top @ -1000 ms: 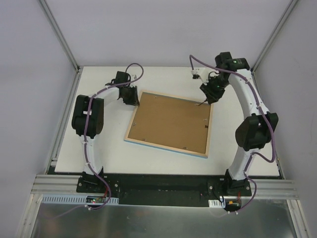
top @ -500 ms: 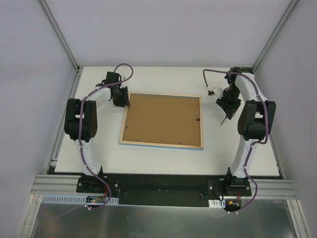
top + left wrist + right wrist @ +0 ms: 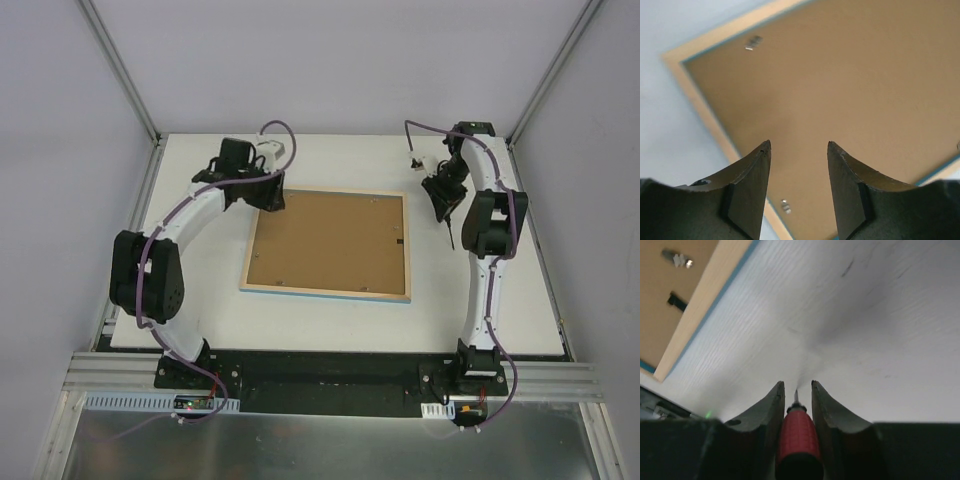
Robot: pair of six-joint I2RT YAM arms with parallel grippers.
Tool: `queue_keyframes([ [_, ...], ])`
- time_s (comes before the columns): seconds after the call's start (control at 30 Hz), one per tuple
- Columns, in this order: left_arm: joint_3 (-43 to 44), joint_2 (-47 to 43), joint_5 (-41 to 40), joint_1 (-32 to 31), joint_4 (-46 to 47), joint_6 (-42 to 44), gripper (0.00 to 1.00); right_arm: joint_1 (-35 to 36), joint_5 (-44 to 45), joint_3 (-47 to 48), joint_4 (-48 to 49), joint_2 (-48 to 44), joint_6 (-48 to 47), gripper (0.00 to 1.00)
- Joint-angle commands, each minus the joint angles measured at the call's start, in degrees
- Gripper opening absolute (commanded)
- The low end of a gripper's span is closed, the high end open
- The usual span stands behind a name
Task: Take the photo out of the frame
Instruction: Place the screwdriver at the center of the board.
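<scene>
**Condition.** The frame (image 3: 325, 292) is lying face down on the table (image 3: 500, 300), pale rim upward, and is being filled by the brown backing board (image 3: 325, 240). The photo is not being shown in any view and is judged to be lying beneath that board.

**Left gripper** (image 3: 799, 145). It is being held with its jaws apart and empty, directly above the board by a frame corner. One retaining tab (image 3: 785, 205) is lying close under its fingertips, and a second tab (image 3: 754, 41) well ahead of them.

**Right gripper** (image 3: 795, 384). It is clamped on a red-handled screwdriver (image 3: 796, 432), whose tip is pointing at bare table. The frame's edge is lying off to this gripper's left, apart from the tip.

**Step judged in hand:** the screwdriver is being lowered to the table to be set down.

**Recommendation.** The screwdriver should be laid down on the bare table and released, then the board lifted out. The rim, not the board, should be pressed by the empty gripper so the frame is not being dragged. Steep levering risks gouging the board.
</scene>
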Motion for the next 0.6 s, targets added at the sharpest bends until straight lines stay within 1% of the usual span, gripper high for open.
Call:
queue_keyframes([
  [0.0,-5.2,-4.1,5.0,-7.8,-0.8,13.0,0.48,-1.3,2.3,3.6,-4.0,6.0,1.5,0.17],
  [0.07,-7.4,-5.5,4.7,-12.3,-0.9,16.3,0.48,-1.7,1.7,2.6,-0.6,6.0,2.2,0.16],
  [0.17,-10.2,-6.5,1.9,-18.2,-0.8,19.8,0.49,-2.2,2.5,-4.1,8.1,3.0,3.4,0.14],
  [0.2,-10.9,-6.7,0.8,-19.9,-0.8,20.4,0.50,-2.3,2.8,-5.5,9.9,2.2,3.7,0.12],
  [0.33,-13.2,-6.4,-1.5,-25.1,-0.8,22.3,0.54,-3.4,5.0,-5.8,14.0,2.8,7.2,0.10],
  [0.43,-13.9,-5.7,-3.5,-28.4,-0.8,23.5,0.58,-4.0,6.3,-6.0,16.3,2.8,9.6,0.14],
  [0.5,-14.1,-5.0,-4.6,-30.1,-0.7,24.3,0.61,-4.2,5.8,-6.5,16.9,2.7,10.3,0.20],
  [0.57,-14.4,-4.2,-5.6,-31.8,-0.7,25.3,0.62,-4.3,5.7,-7.1,17.5,2.3,10.9,0.22],
])
